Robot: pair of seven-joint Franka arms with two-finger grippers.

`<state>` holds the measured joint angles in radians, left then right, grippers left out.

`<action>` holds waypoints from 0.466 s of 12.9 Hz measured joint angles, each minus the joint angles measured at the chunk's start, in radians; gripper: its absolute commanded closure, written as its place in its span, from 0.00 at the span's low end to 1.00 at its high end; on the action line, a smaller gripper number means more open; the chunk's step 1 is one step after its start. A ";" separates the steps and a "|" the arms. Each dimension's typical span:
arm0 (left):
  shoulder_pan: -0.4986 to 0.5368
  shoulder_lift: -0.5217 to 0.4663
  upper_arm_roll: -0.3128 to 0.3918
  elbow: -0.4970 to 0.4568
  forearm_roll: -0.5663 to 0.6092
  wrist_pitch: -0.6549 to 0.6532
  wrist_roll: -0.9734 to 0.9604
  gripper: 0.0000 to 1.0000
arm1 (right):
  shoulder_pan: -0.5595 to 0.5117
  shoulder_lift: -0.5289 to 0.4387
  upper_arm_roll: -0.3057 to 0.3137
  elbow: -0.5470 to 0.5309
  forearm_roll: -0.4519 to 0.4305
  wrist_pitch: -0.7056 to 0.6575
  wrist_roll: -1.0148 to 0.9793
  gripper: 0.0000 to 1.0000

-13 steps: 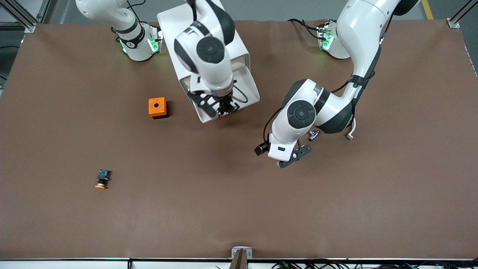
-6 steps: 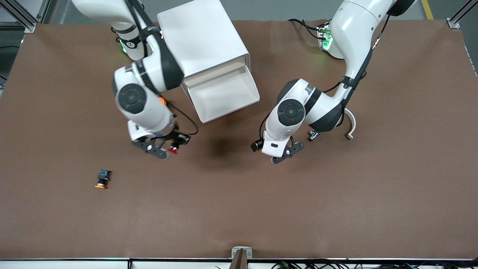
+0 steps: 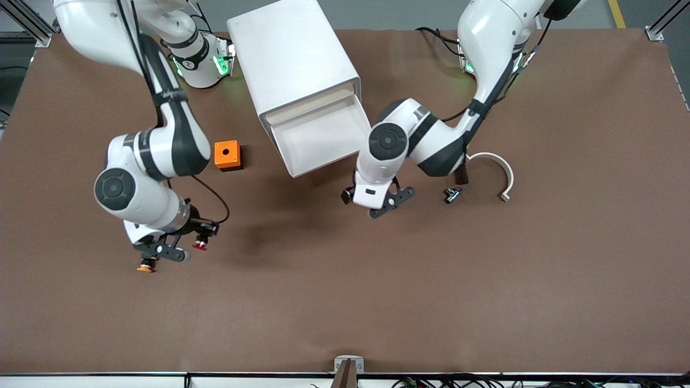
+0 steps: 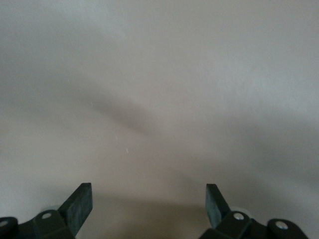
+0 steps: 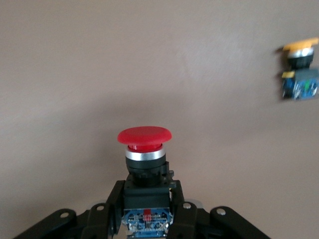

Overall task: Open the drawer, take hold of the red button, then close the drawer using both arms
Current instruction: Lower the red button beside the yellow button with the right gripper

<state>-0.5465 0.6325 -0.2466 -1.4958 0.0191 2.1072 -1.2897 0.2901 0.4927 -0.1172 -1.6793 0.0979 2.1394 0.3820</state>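
The red-capped button sits between the fingers of my right gripper, which is shut on its black body, cap pointing away from the wrist. That gripper hangs over the table toward the right arm's end, just beside the yellow-orange button. The white cabinet stands at the back with its drawer pulled open and nothing showing inside. My left gripper is open and holds nothing, over the table in front of the drawer's corner at the left arm's end.
An orange box with a hole stands beside the cabinet toward the right arm's end. A white curved piece and a small black-and-metal part lie toward the left arm's end. The yellow-orange button is partly hidden under the right hand.
My right arm has swung from over the open drawer out across the table, carrying the red button to beside the yellow-orange one. The left arm has moved closer to the drawer front.
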 measured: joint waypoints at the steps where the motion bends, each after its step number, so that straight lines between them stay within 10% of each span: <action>1: -0.024 0.000 0.000 0.000 0.000 0.000 -0.021 0.00 | -0.033 0.033 0.000 0.000 -0.001 0.039 -0.057 0.99; 6: -0.129 0.010 -0.001 -0.006 0.000 0.000 -0.093 0.00 | -0.116 0.131 0.002 0.001 -0.001 0.143 -0.197 0.99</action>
<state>-0.6752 0.6427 -0.2476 -1.5019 0.0191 2.1070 -1.3824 0.1740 0.6235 -0.1156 -1.6783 0.0973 2.2822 0.1850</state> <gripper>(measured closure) 0.000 0.586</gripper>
